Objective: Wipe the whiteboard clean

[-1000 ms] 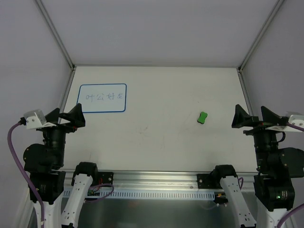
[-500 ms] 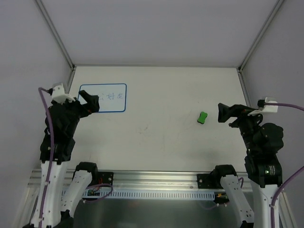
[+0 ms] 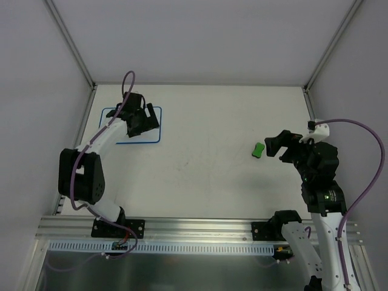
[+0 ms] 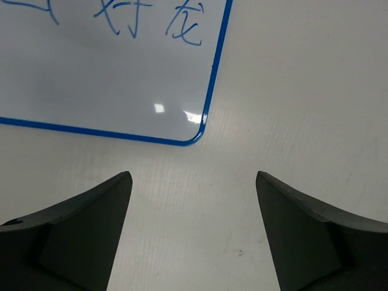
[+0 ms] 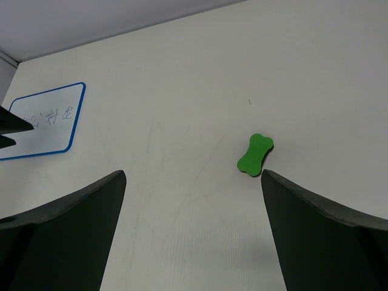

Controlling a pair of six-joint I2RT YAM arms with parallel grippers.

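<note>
The whiteboard (image 3: 143, 137) lies flat at the far left of the table, white with a blue border and dark handwriting. My left gripper (image 3: 140, 115) hovers over it, open and empty. In the left wrist view the whiteboard (image 4: 109, 79) fills the upper left, and the left gripper (image 4: 191, 176) is over bare table just past its rounded corner. A green bone-shaped eraser (image 3: 259, 150) lies at the right. My right gripper (image 3: 277, 146) is open and empty just right of it. The right wrist view shows the eraser (image 5: 255, 155) ahead of the right gripper (image 5: 191, 173), near the right finger, and the whiteboard (image 5: 45, 121) far left.
White enclosure walls with metal corner posts (image 3: 71, 42) bound the table at the back and sides. An aluminium rail (image 3: 194, 227) runs along the near edge by the arm bases.
My left arm has reached out from its folded pose to above the whiteboard. My right arm has unfolded and moved left toward the eraser. The eraser and the board have not moved.
</note>
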